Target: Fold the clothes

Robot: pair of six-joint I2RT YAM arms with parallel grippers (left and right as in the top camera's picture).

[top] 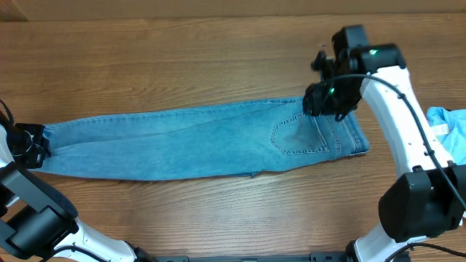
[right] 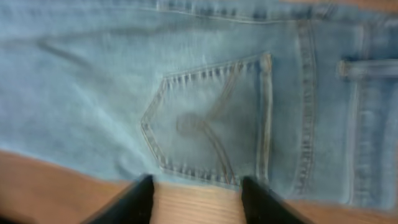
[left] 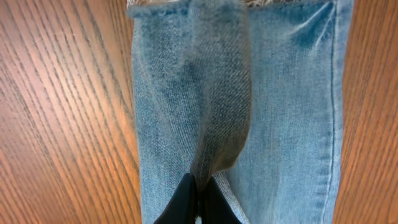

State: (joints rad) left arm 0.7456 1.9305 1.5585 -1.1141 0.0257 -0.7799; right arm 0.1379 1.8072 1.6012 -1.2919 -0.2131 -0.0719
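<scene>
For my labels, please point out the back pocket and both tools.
back pocket (right: 211, 121): right wrist view, pocket centre.
left tool (left: 199, 190): left wrist view, between fingertips.
right tool (right: 198, 199): right wrist view, between fingertips.

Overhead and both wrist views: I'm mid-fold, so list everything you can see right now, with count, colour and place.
jeans: one pair, light blue denim, flat across the table, waist end right, leg ends left
back pocket: one showing, same denim, near the waist end
cloth: one, light blue, right edge, partly cut off
table: one, brown wood, under everything
left arm: white and black, near left corner
right arm: white and black, right side
left tool: black, shut on a raised fold at the leg end
right tool: black, open, at the back pocket
</scene>
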